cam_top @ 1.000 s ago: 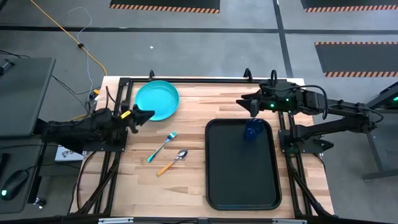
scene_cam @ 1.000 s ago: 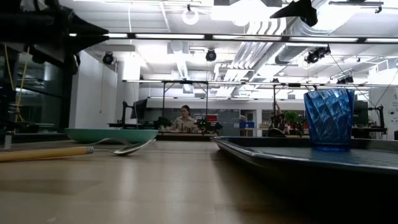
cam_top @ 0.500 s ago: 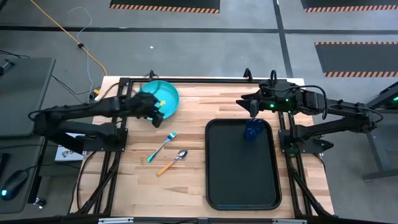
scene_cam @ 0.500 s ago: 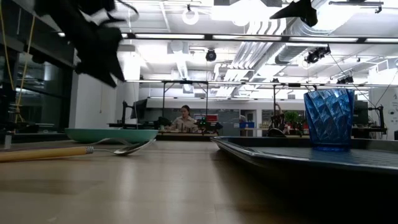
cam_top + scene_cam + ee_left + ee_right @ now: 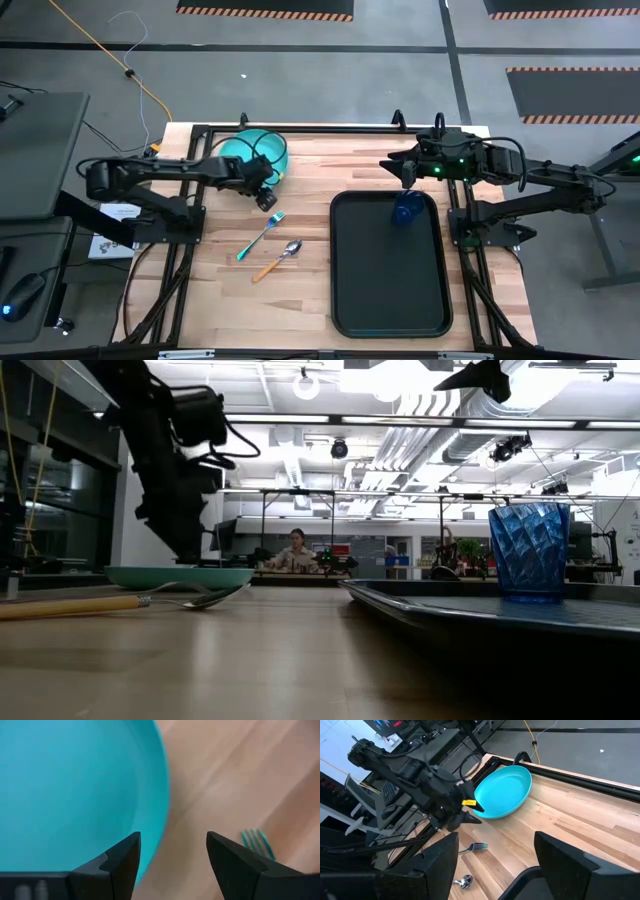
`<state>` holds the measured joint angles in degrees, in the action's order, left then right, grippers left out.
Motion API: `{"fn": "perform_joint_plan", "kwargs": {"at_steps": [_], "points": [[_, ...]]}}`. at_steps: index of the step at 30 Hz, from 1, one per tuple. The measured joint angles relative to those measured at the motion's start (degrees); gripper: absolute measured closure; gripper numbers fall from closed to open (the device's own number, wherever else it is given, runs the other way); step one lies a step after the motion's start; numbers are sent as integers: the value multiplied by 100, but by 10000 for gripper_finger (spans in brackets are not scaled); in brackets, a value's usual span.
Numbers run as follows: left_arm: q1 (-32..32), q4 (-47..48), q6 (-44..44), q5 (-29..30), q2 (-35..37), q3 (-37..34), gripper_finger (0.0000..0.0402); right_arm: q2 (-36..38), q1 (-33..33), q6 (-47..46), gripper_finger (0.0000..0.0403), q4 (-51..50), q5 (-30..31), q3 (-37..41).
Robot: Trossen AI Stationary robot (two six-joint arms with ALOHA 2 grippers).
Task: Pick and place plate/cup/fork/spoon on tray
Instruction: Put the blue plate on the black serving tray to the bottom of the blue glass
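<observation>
In the high view, at the left of the table, the left gripper (image 5: 262,190) hung over the lower right rim of the plate (image 5: 243,148), which lay at the upper left of the wooden table (image 5: 310,300). Its jaws stood apart with nothing between them. In the left wrist view the plate's (image 5: 70,785) right edge ran down into the gap between the two fingers (image 5: 122,860), so the rim lay almost directly beneath the gripper, turquoise under one finger and bare wood under the other. That straddle is what a pinch on the rim would seem to need; a short descent looks like the likely next move. The plate is round, so no long axis matters, only which part of the rim faces the arm.

Just right of and below the gripper lay the fork (image 5: 262,235), its long axis slanting from lower left to upper right, tines toward the plate. Beside it, lower still, lay the spoon (image 5: 277,259) on much the same slant, bowl at the upper right. Both were nearer the left arm than the right.

Right of centre sat the tray (image 5: 390,300), with the cup (image 5: 406,212) standing upright in its upper right part. At the right, the right gripper (image 5: 395,165) waited just above the tray's top edge, jaws spread and empty, well apart from the plate.
</observation>
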<state>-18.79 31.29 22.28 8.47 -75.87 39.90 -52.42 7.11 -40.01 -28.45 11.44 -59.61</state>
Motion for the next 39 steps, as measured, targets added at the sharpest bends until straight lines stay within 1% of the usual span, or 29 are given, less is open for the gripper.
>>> {"fn": "perform_joint_plan", "kwargs": {"at_steps": [4,7,17,19,21,23,27,28,31,34,37,39], "points": [[0,-6,-2,619,-277,0,186,0,-1,-2,151,0,0,0],[-2,-3,-2,809,-476,0,186,0,-1,-1,151,0,0,0],[-7,-13,144,686,-1193,13,187,0,-1,0,151,0,-2,0],[-2,-12,162,686,-1247,23,195,0,-1,0,151,0,-2,0],[-2,-23,167,668,-1232,22,217,0,-1,0,151,0,-2,0],[6,-46,189,626,-1161,3,257,0,-1,0,151,0,-2,0],[9,8,-61,792,-820,-11,371,0,-1,21,151,1,-2,0],[9,8,-108,825,-671,-8,383,0,0,20,151,0,-2,0],[48,181,-201,774,-205,51,386,-2,0,11,151,0,-2,0],[169,312,-361,719,299,345,397,-2,-1,2,151,2,-2,0],[390,538,-475,603,701,810,398,-2,-1,0,151,17,-2,0],[588,722,-550,627,872,1198,398,-2,-1,0,151,53,-2,0]]}}
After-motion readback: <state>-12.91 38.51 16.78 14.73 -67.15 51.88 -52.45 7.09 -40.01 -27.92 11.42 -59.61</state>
